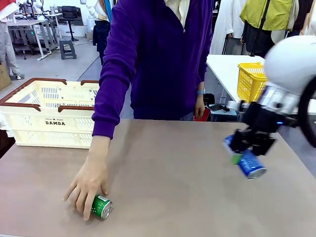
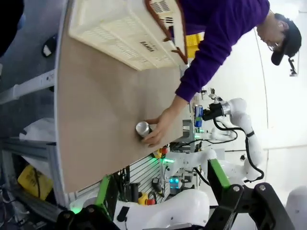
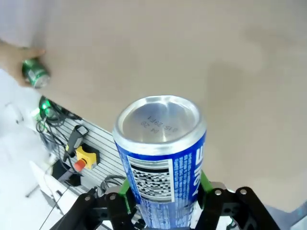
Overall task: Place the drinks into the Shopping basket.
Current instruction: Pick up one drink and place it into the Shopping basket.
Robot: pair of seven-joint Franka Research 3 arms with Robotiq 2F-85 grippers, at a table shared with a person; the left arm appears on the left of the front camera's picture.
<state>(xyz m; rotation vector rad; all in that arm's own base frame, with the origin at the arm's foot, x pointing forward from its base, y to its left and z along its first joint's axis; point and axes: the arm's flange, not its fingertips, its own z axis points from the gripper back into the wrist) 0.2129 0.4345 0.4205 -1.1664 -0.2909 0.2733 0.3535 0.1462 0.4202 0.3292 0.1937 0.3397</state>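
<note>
Matte brown tabletop (image 1: 173, 173); right hand (image 1: 247, 152) clamps glossy blue cylindrical can (image 1: 253, 167).

Right tool (image 1: 245, 150) grips the blue can (image 1: 252, 166), tilted, hanging over the right side of the worktop (image 1: 173, 173); left tool (image 2: 158, 178) gapes wide.

The right arm (image 1: 291, 64) has a smooth, rounded white shell, with a silver ring (image 1: 275, 98) ahead of the black right gripper (image 1: 247, 153). A small blue light (image 1: 280, 123) glows on that black body, and its fingers (image 1: 238, 142) carry green pads (image 1: 237, 159). The person (image 1: 148, 44) wears a purple sweater (image 1: 158, 79) with long sleeves (image 1: 111, 94) over a cream collar (image 1: 180, 7), and a blue wristband (image 1: 200, 91).
</note>
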